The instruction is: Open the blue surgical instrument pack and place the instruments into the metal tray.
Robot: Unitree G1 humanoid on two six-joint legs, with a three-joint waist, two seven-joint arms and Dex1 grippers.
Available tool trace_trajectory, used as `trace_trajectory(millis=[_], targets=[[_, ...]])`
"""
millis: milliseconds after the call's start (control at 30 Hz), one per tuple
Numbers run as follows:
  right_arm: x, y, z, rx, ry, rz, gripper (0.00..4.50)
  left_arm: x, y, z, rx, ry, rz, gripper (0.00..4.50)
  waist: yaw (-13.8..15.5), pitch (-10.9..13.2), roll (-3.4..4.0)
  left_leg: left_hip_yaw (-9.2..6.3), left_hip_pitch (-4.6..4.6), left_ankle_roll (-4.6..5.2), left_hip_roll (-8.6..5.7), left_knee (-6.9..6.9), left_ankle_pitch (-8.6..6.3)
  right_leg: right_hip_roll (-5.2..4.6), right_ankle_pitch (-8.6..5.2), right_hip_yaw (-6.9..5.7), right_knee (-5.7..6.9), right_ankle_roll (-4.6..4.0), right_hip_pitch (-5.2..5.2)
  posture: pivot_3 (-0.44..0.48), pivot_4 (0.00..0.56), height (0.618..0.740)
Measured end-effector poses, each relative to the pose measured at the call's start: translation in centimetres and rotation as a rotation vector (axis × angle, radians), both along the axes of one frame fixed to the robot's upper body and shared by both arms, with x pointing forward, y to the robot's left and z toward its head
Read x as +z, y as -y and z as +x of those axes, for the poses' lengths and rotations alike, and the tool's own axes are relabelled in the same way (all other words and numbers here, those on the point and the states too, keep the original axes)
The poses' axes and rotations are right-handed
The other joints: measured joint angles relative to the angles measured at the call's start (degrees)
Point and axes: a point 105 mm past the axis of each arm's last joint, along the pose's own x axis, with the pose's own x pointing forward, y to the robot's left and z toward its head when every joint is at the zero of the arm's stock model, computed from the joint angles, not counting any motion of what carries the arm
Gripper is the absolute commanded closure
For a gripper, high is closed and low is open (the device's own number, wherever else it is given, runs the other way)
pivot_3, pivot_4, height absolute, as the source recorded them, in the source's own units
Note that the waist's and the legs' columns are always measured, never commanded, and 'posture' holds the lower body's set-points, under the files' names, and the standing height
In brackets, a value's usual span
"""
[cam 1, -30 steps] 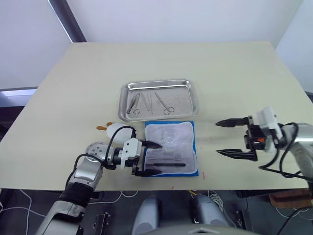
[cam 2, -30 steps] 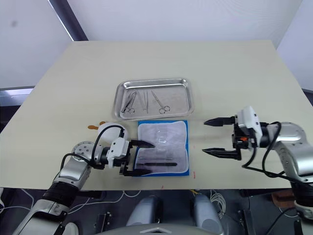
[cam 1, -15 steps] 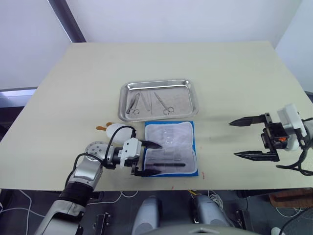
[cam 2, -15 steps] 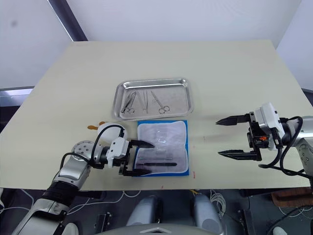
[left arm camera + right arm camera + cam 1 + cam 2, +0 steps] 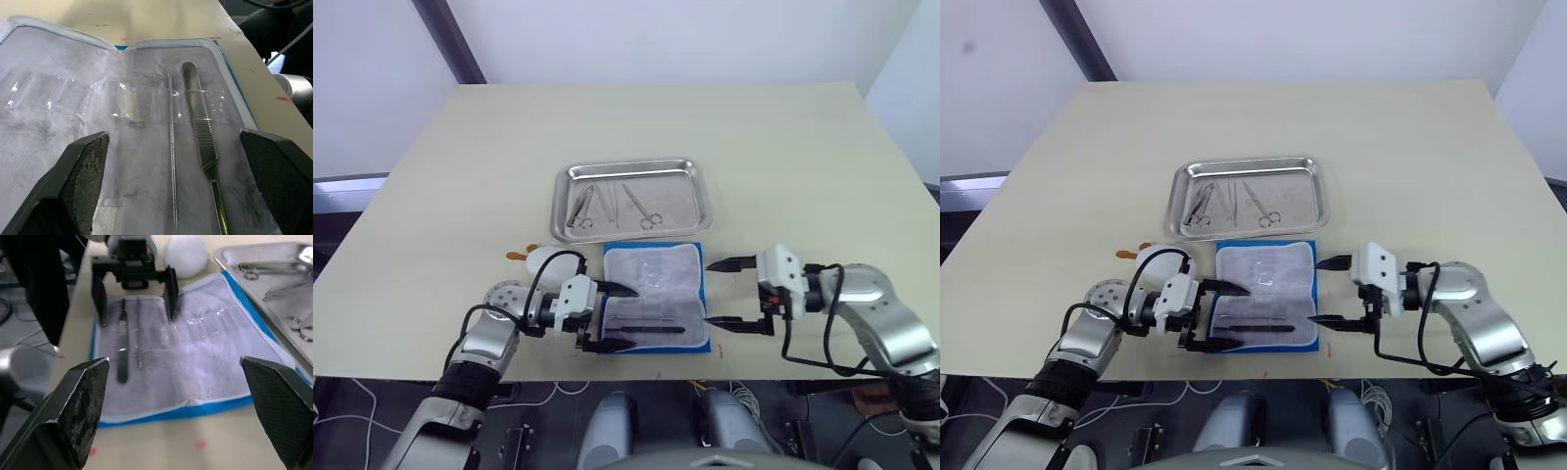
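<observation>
The left gripper (image 5: 615,317) sits at the left edge of the blue pack (image 5: 657,298), its two black fingers (image 5: 619,290) spread wide apart and reaching over the pale lining; they pinch nothing, though the nearer finger seems to rest on or just above the fabric beside the dark handled tool, and the views do not settle which. The right gripper (image 5: 725,293) is at the pack's opposite, right edge, its fingers equally spread, one tip level with the pack's far half and the other at its near right corner, holding nothing and lying just off the blue border. The pack lies unfolded flat, lining up, between the two grippers and just in front of the metal tray (image 5: 632,171), almost touching the tray's near rim. In the pack's near half lie a flat-handled tool (image 5: 200,142) and a thin probe (image 5: 171,147) side by side under clear straps; the clear pockets (image 5: 46,94) across the rest of the lining look bare. Inside the tray, toward its left and middle, are several ring-handled instruments (image 5: 609,206), lying roughly side by side. A white egg-shaped toy (image 5: 546,261) with orange feet stands just left of the pack, behind the left gripper. Everything rests on a pale beige table (image 5: 783,157) with a few small red marks near the pack's right corner. Beyond the table is a plain white wall (image 5: 685,39) with a dark slanted post (image 5: 445,39) to the left.
</observation>
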Motion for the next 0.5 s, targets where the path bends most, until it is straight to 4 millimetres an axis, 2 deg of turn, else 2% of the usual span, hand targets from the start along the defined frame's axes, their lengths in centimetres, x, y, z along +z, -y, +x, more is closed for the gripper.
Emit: trace_trajectory(millis=[133, 267, 500], targets=[[-2.4, -2.5, 0.6, -0.025, 0.0, -0.042, 0.03, 0.1, 0.1, 0.0, -0.01, -0.003, 0.004, 0.0, 0.1, 0.0, 0.0, 0.03, 0.0, 0.0, -0.01, 0.0, 0.0, -0.01, 0.0, 0.02, -0.01, 0.0, 0.0, 0.0, 0.15, 0.74], [-3.0, -3.6, 1.7, -0.049, 0.021, -0.075, 0.03, 0.0, -0.1, -0.1, -0.006, -0.013, 0.009, 0.0, -0.1, 0.0, -0.04, 0.04, 0.04, 0.0, 0.0, 0.0, 0.0, 0.0, 0.0, 0.04, 0.02, -0.01, 0.0, 0.0, 0.15, 0.74], [-3.8, -4.3, 1.8, -0.024, 0.045, -0.128, 0.03, 0.0, 0.0, -0.1, 0.0, -0.019, 0.009, 0.0, 0.0, 0.0, -0.06, 0.04, 0.06, 0.0, 0.0, 0.0, 0.0, 0.0, 0.03, 0.04, 0.02, -0.05, 0.01, 0.0, 0.15, 0.74]])
